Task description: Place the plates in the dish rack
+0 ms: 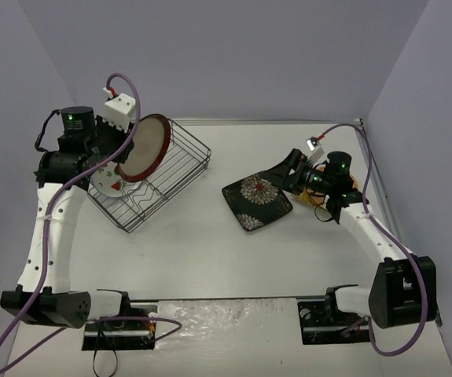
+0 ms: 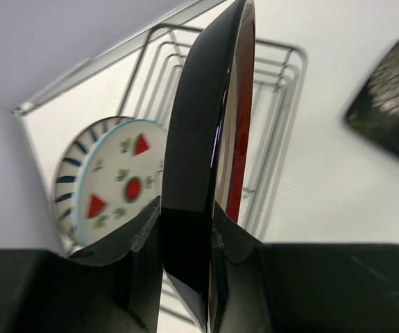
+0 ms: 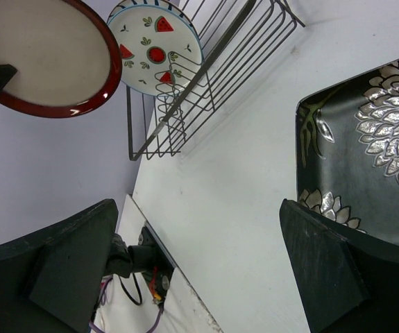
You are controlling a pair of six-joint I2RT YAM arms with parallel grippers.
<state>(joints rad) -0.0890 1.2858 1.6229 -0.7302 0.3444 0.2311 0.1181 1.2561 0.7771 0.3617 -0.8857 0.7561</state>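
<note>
Red-rimmed plate (image 3: pixel 46 59) over rack (image 3: pixel 213 83) (fruit plate (image 3: pixel 156 48) inside)

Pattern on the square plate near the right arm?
Square plate: black with silvery-white flower bursts. Shows best in the right wrist view.

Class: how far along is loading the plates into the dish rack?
Done: the fruit plate and the striped plate behind it stand in the dish rack. In hand: the left gripper is shut on the red-rimmed plate, upright at the rack. Left: the dark square plate lies on the table by the open right gripper, and an orange plate shows partly under that arm.
</note>
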